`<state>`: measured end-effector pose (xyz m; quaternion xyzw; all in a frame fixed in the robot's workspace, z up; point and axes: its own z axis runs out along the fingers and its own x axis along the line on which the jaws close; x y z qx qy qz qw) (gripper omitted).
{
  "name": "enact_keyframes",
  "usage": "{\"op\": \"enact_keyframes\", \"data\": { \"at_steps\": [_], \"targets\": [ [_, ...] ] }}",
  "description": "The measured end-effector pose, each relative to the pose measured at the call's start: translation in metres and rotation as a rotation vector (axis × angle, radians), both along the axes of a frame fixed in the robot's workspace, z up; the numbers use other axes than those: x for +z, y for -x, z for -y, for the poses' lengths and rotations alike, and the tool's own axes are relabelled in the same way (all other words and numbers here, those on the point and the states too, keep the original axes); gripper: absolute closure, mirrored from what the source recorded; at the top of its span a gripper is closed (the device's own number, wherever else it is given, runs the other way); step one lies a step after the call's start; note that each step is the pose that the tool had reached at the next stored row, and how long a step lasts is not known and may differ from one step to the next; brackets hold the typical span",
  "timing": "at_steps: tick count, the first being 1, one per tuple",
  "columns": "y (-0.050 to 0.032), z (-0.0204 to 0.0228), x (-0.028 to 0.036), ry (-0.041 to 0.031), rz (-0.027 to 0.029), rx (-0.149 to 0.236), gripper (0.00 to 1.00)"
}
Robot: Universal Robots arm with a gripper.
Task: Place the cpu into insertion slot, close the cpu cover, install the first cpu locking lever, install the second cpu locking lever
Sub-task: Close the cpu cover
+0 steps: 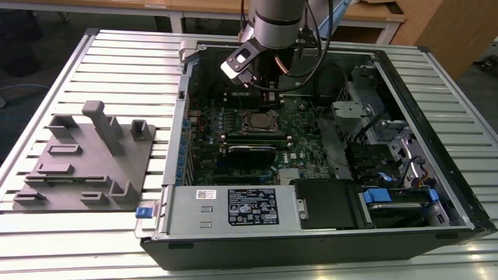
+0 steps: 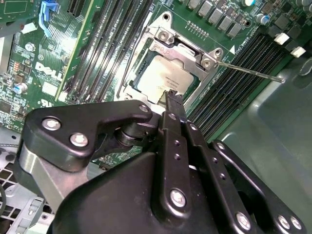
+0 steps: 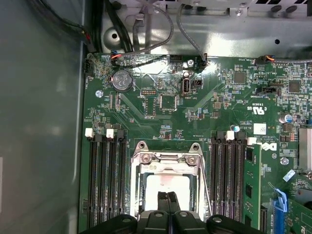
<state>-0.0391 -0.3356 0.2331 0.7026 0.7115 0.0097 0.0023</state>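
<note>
The cpu (image 2: pixel 161 78) lies flat in the motherboard's socket, its pale metal top showing through the square opening of the cpu cover (image 2: pixel 187 54). The cover lies down over the chip. A thin locking lever (image 2: pixel 251 72) sticks out sideways from the socket's corner over the memory slots. My gripper (image 2: pixel 170 97) is shut, its fingertips pressed together with nothing between them, just above the chip's edge. In the first wrist view the fingers (image 3: pixel 163 202) hang over the cpu (image 3: pixel 163 183) inside the cover frame (image 3: pixel 165 158). From outside, the gripper (image 1: pixel 269 96) reaches down behind the socket (image 1: pixel 260 123).
The open computer case (image 1: pixel 435 151) has steel walls around the motherboard (image 1: pixel 233 116). Memory slots (image 3: pixel 105 180) flank the socket on both sides. Cables (image 3: pixel 146 29) run along the case wall. A grey fixture (image 1: pixel 86 157) stands on the slatted table at the exterior view's left.
</note>
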Motion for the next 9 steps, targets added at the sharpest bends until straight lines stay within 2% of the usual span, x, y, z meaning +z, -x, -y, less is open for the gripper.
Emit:
{"op": "enact_keyframes", "data": {
  "at_steps": [3, 9],
  "targets": [
    [0.0, 0.0, -0.0001, 0.0, 0.0, 0.012, 0.9],
    [0.0, 0.0, -0.0004, 0.0001, 0.0, 0.102, 0.9]
  ]
}}
